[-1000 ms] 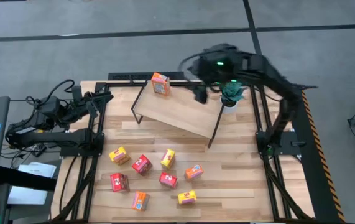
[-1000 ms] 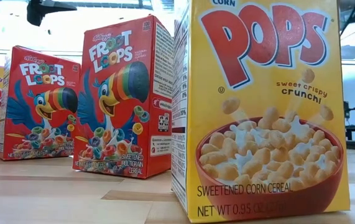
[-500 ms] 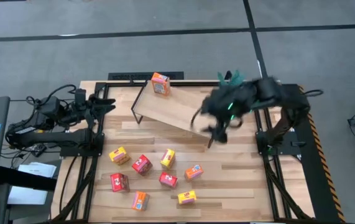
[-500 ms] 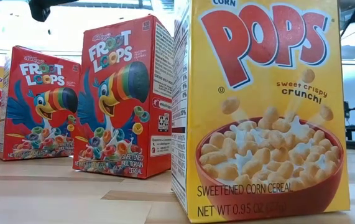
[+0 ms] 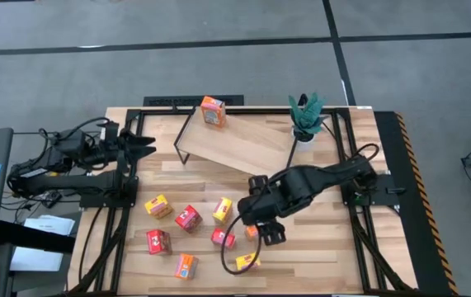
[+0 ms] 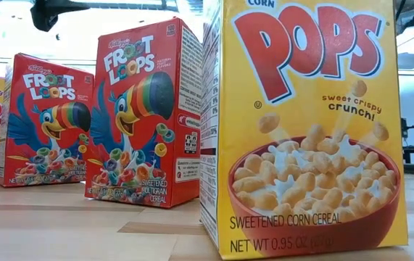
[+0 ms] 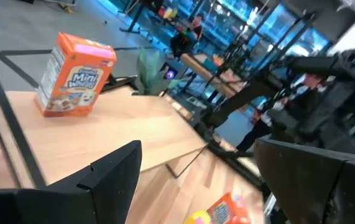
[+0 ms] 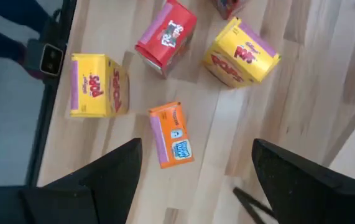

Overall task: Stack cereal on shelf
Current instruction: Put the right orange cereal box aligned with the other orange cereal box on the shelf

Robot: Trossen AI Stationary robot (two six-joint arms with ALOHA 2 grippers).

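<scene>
Over the loose boxes on the table [image 5: 317, 239] the right gripper [image 5: 260, 224] hovers, fingers spread wide, nothing held. One orange box [image 5: 213, 111] sits on the shelf [image 5: 243, 148]. Left gripper [image 5: 146, 144] waits by the table's left edge, fingers apart too

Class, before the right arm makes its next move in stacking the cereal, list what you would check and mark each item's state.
1. Right gripper open: ok.
2. Flat-lying small orange cardboard cereal box in front of it: ok.
3. That box apart from the yellow cardboard box and the red cardboard box: ok.
4. Bare room on the light-wood shelf board, which bears one upright orange box at a corner: ok.
5. Left gripper parked by the table's left edge, out of the way: ok.
6. Right gripper's height above the box: cannot tell.
</scene>
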